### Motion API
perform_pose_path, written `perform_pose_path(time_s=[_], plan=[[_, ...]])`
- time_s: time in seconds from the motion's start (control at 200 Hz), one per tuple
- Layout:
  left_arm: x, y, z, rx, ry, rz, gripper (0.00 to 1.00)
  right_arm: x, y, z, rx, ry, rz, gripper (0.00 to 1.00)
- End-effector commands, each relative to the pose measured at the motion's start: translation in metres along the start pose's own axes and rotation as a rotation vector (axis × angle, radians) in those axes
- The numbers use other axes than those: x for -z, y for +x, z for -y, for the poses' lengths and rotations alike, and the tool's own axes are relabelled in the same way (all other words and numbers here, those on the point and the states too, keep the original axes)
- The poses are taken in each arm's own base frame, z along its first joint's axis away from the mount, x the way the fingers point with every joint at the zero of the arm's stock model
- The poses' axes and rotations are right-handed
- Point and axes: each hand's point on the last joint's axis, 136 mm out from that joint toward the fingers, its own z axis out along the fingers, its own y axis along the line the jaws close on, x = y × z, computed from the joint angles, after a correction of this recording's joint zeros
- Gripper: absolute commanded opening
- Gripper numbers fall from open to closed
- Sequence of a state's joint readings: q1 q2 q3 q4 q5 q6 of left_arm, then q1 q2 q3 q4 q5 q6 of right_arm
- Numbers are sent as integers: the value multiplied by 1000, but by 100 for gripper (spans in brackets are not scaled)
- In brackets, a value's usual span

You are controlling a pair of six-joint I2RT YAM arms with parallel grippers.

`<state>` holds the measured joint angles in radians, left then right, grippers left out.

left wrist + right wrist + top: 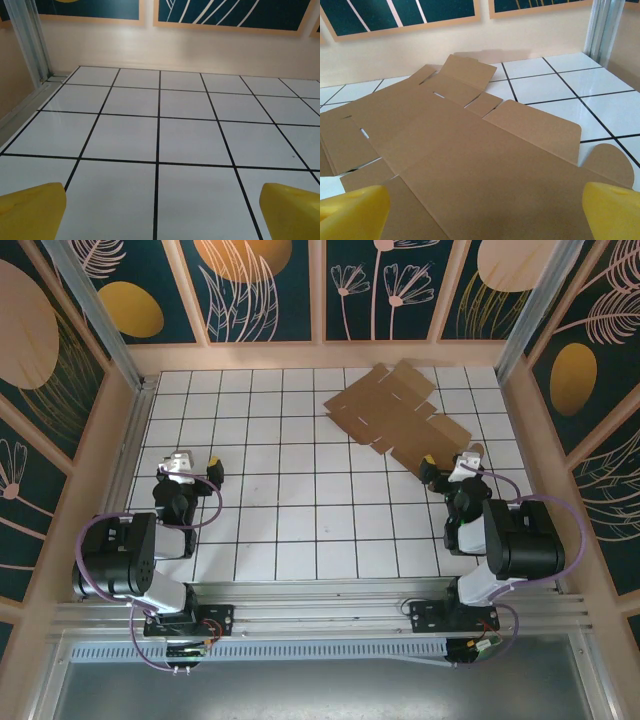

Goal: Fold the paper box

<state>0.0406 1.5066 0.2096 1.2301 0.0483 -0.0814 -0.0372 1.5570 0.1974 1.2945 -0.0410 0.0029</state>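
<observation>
Because the paper box [398, 418] lies flat, the right end effector [452, 462], wide apart like the left end effector [190, 462], may shove it rather than lift a flap

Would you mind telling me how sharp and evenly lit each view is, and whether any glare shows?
Top external: evenly lit and sharp, paper box crisp, shadows faint. Left wrist: pale sheen on the glossy table at left; yellow fingertips blurred, too near. Right wrist: matte cardboard sharp, no glare; fingertips likewise blurred.
</observation>
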Motion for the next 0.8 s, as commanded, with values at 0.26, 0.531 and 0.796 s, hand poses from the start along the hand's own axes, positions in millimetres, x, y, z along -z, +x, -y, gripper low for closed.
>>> perform_pose_path(time_s=[0.26,0.531,0.796], plan=[[-4,-17,3,-14,23,62,99,-3,-15,1,-10,17,58,99],[-2,-18,4,-21,32,67,99,-2,-16,0,-6,8,62,99],[2,-43,-7,67,-68,21,91,10,-39,-7,-8,57,53,99]])
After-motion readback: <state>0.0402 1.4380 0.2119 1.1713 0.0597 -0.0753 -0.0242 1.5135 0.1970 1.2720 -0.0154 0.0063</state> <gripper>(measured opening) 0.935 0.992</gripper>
